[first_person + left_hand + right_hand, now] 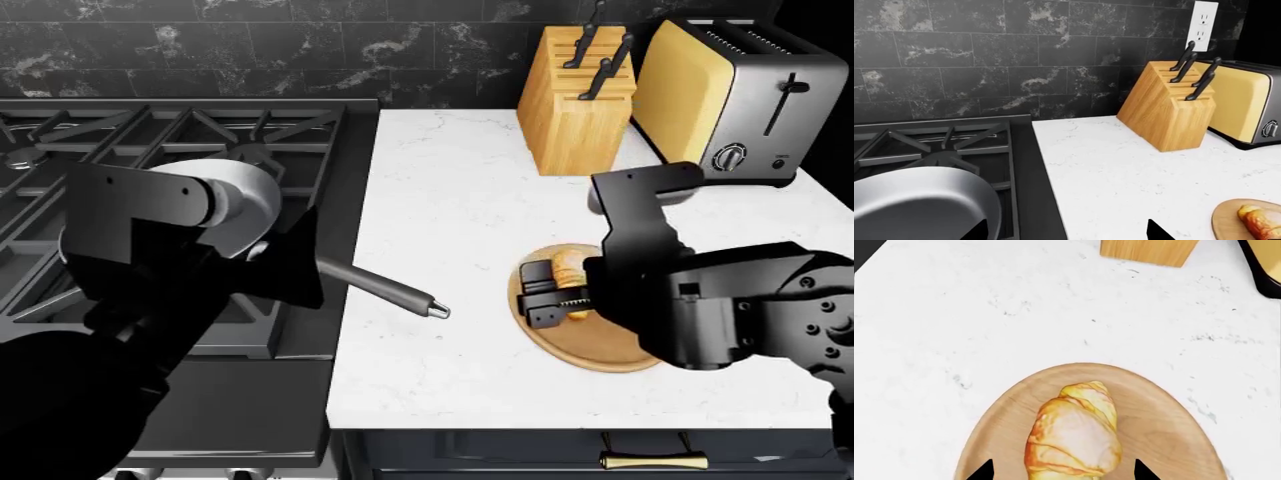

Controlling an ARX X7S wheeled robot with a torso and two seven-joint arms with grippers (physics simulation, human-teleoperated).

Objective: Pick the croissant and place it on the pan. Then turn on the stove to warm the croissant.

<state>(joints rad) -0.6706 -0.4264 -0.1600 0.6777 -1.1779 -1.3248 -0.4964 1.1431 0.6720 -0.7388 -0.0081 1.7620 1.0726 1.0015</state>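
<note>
The croissant (1074, 432) lies on a round wooden board (1167, 430) on the white counter. My right gripper (1061, 472) is open, with one fingertip on each side of the croissant and a gap on both sides. In the head view the right gripper (545, 293) hangs over the board (607, 350) and hides most of the croissant (571, 266). The grey pan (921, 207) sits on the stove grate (934, 145); its handle (380, 287) reaches over the counter. My left gripper (1066, 232) is open and empty, above the pan's edge and the stove's right side.
A wooden knife block (574, 95) and a yellow toaster (721, 95) stand at the back of the counter (441, 200). A wall socket (1203, 25) is on the dark tiled wall. A drawer handle (651, 460) shows below the counter's front edge.
</note>
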